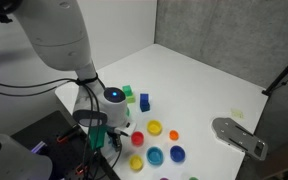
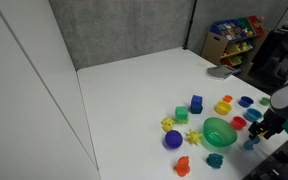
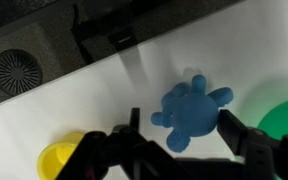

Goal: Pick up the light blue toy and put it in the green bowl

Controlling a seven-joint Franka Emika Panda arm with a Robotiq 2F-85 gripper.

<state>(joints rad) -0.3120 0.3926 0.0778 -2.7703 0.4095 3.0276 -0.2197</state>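
Note:
In the wrist view the light blue toy, knobbly with small rounded limbs, lies on the white table between my jaws. My gripper is open, with one finger on each side of the toy. The right finger is at the toy's edge; I cannot tell if it touches. The green bowl shows at the right edge, beside the toy. In an exterior view the bowl stands among the coloured pieces, and my gripper is low at the table's edge to its right. In the other, the arm hides the toy.
A yellow piece lies just left of my left finger. Coloured cups and blocks lie scattered around the bowl, with a dark blue block and a purple ball. The table's edge and dark equipment are close behind the toy.

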